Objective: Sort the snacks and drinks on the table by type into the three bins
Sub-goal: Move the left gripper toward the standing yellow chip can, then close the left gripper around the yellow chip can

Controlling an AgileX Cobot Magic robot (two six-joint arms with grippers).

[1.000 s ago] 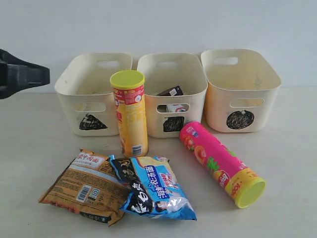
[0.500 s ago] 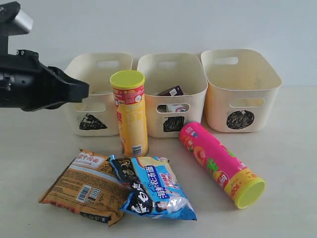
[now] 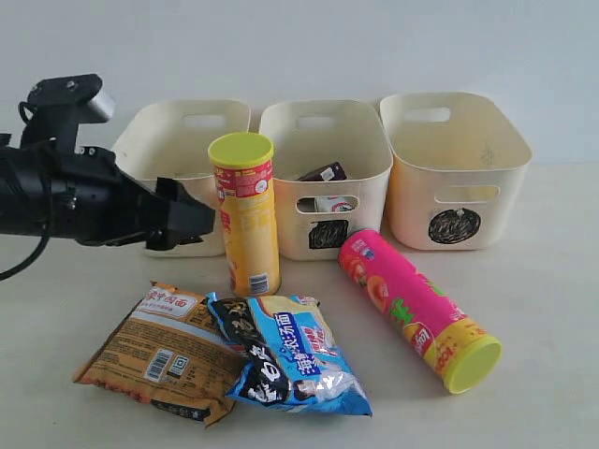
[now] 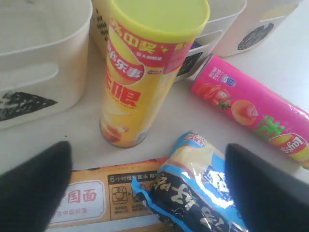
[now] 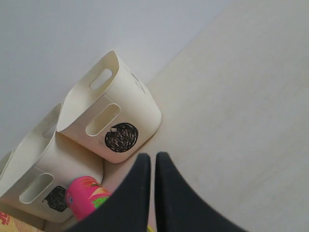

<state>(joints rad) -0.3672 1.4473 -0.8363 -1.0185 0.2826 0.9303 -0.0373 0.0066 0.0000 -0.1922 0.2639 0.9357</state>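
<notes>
Left gripper (image 4: 147, 146): newly arrived from left, jaws now spread wide, empty, facing yellow-red chip tube (image 3: 245, 215); pickup likely next. Right gripper (image 5: 153, 159): jaws closed, empty.

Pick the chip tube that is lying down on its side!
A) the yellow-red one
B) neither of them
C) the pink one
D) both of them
C: the pink chip tube lies on its side on the table, while the yellow-red chip tube stands upright on its base with its lid on top.
</notes>
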